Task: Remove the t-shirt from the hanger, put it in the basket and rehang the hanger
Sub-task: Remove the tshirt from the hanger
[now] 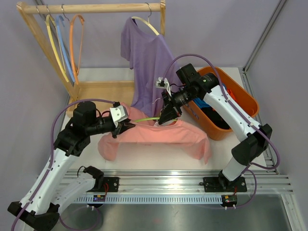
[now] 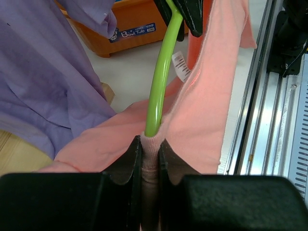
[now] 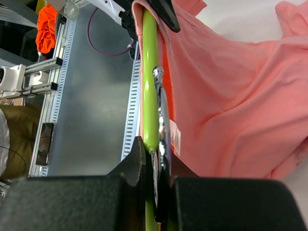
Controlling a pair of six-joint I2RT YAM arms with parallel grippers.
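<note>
Closest to the lens, the left gripper (image 2: 150, 144) is clamped on a fold of the pink t-shirt (image 2: 202, 110), with the cloth pinched tight between its black fingers (image 2: 126, 161). Just above that pinch we see the green hanger (image 2: 161, 77) rising out of the fabric. It curves up to the right gripper (image 3: 156, 154), whose jaws are closed on it at the base of its metal hook (image 3: 161, 106).

From overhead, we see both arms holding the hanger level above the table (image 1: 159, 161). The shirt's neck and shoulder are on the hanger, while its body and sleeves hang down above the white surface.

A small white tag (image 2: 180, 66) sewn at the collar carries barcode-like print that we cannot read.

Beyond the hanger stands an orange tub (image 2: 96, 36). Its blue-and-white sticker (image 2: 133, 32) reads "Bowl Tub", with smaller text beside it too fine to make out. Dark clothing lies inside the tub.

A purple t-shirt (image 1: 144, 62) hangs on its own hanger from the wooden rack (image 1: 96, 8) at the back of the table. Its hem reaches down just behind the right gripper.

Yellow, blue and orange hangers (image 1: 65, 43) hang bare at the rack's left end.
</note>
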